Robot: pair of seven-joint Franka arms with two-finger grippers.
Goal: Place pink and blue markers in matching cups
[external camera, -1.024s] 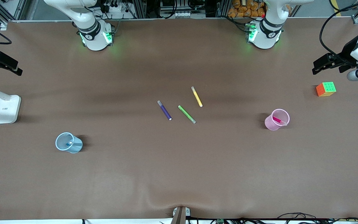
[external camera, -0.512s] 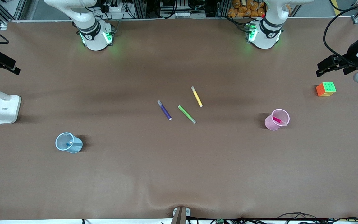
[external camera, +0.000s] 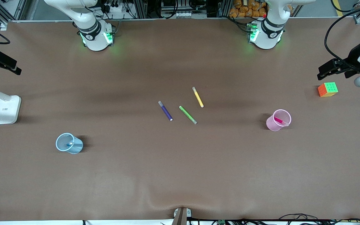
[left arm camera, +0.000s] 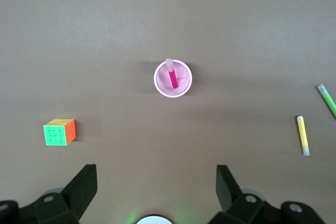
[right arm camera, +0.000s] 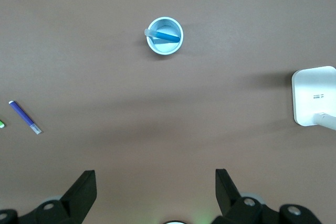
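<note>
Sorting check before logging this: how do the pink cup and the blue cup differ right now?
The pink cup stands toward the left arm's end of the table, the blue cup toward the right arm's end. The blue cup sits nearer the front camera. The pink cup holds the pink marker, the blue cup the blue marker. Both stand upright.

at the centre of my front frame i see three markers lying loose and apart: the upper marker (external camera: 197, 97), the middle marker (external camera: 187, 114) and the third marker (external camera: 165, 110) toward the right arm's end. lower, toward that end, the first cup (external camera: 64, 144) stands with the first pen (external camera: 71, 143) in it, and the lamp base (external camera: 6, 109) sits higher in frame. toward the left arm's end the second cup (external camera: 273, 124) holds the second pen (external camera: 279, 120), with the cube (external camera: 327, 89) higher in frame.
</note>
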